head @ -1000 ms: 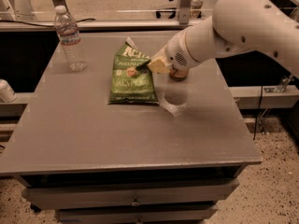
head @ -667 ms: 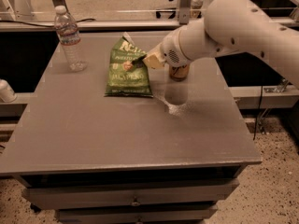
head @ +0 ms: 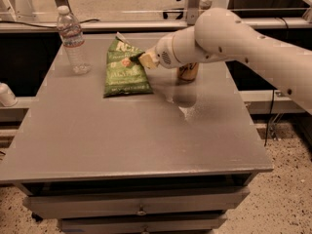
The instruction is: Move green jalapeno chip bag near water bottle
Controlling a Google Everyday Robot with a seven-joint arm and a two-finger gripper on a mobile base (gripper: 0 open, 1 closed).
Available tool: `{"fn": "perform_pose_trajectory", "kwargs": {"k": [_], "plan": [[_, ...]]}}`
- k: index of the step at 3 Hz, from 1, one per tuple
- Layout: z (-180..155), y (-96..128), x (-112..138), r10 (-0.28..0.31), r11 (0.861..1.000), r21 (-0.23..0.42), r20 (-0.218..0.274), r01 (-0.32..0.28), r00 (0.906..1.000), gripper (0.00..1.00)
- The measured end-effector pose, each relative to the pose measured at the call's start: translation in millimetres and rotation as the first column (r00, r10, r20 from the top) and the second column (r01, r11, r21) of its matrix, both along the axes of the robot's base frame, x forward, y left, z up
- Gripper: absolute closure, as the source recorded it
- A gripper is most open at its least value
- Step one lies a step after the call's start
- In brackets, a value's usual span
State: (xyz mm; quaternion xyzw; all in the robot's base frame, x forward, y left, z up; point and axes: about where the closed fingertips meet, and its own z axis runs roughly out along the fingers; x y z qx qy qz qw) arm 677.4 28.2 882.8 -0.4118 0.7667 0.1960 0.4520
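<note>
My gripper [head: 142, 60] is at the upper edge of the bag [head: 124, 77], fingers pinched on it. The bag lies on the worktop [head: 122, 140] near the bottle [head: 72, 38]. It looks light, crinkly and floppy, so an edge hold seems best.

You have one table [head: 122, 140] in front of you. On the table you can count one green jalapeno chip bag [head: 124, 77], one water bottle [head: 72, 40] and one soda can [head: 188, 73]. Over the table, one gripper [head: 139, 59] pinches the bag's edge.
</note>
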Motion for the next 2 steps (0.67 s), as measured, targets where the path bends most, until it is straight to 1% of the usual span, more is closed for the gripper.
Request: {"fn": "perform_pose_trajectory", "kwargs": {"k": [1,2], "plan": [[-4,22,10,0.004,0.999,0.036,-0.006,-0.004,1.0000,1.00],[-11,60,17,0.027,0.997,0.071,-0.018,-0.025,0.9995,1.00]]}}
